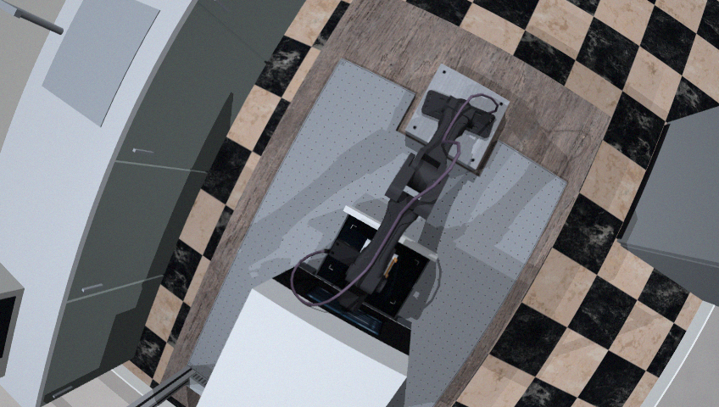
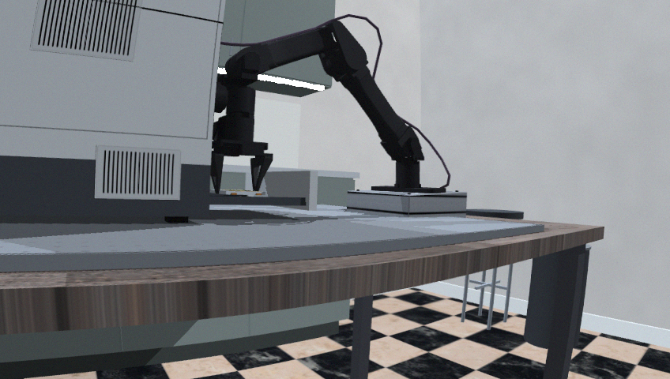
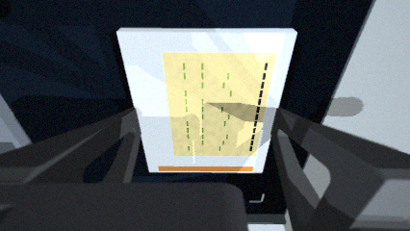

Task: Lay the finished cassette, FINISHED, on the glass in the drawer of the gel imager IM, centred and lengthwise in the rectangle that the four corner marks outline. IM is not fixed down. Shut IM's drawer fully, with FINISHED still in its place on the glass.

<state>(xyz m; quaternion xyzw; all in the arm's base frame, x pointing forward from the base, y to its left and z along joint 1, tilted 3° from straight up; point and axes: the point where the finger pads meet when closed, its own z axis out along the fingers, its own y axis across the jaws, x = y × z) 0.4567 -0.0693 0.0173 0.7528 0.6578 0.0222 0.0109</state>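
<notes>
The cassette FINISHED (image 3: pixel 206 98) is a white plate with a yellow gel window, green and black band lanes and an orange strip at its near end. My gripper (image 3: pixel 206 115) is shut on its two long sides and holds it low over the dark glass (image 1: pixel 398 282) of IM's open drawer. In the side view the fingers (image 2: pixel 239 180) point straight down with the cassette (image 2: pixel 237 191) at their tips, just above the drawer. From above, my arm hides most of the cassette; only a bit with the orange strip (image 1: pixel 389 265) shows. White corner marks (image 1: pixel 353 227) show on the glass.
IM's large white body (image 1: pixel 303 348) stands at the near end of the grey mat, its drawer pulled out toward my base (image 1: pixel 456 115). The drawer's white front panel (image 1: pixel 388 229) lies under my forearm. In the side view IM's wall (image 2: pixel 107 93) rises close beside my wrist.
</notes>
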